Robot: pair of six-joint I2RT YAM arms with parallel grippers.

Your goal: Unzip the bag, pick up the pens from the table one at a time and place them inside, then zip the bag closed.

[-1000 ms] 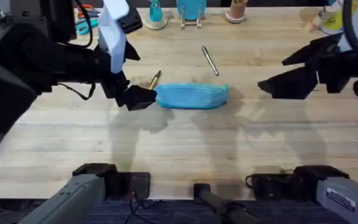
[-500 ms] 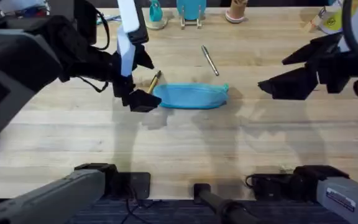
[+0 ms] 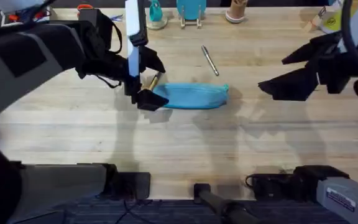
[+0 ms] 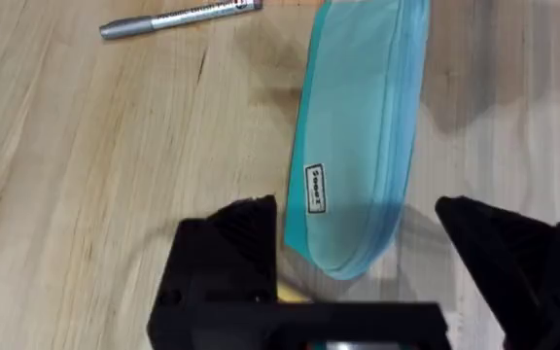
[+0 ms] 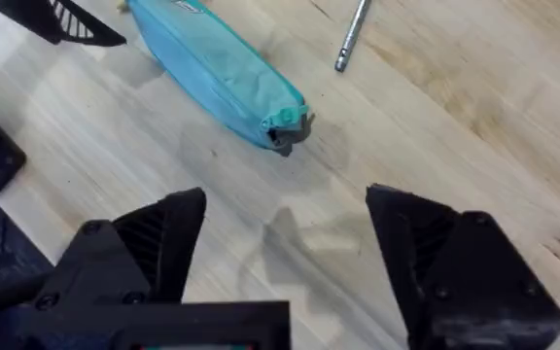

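The bag [image 3: 191,96], a long oval pouch of soft light blue fabric, is lying near the middle of the table [image 3: 179,149], a pale butcher-block top with plank grain. In the left wrist view the bag [image 4: 363,146] is showing a seam running along its length and a small white label near its rounded end. In the right wrist view the zip pull is sitting at the bag's [image 5: 217,73] other end, with the bag looking closed.

The left gripper [image 3: 146,99] is hanging at the bag's left end with its black fingers spread, one on each side of the rounded tip in the left wrist view [image 4: 358,267]; whether they are touching the fabric cannot be told. The yellow pen [image 3: 154,79], slim with a dark end, is lying beneath that gripper. The silver pen [image 3: 210,60], smooth metal, is lying farther back, apart from the bag.

The right gripper [image 3: 272,87] is hovering well right of the bag, its fingers wide apart and holding nothing.
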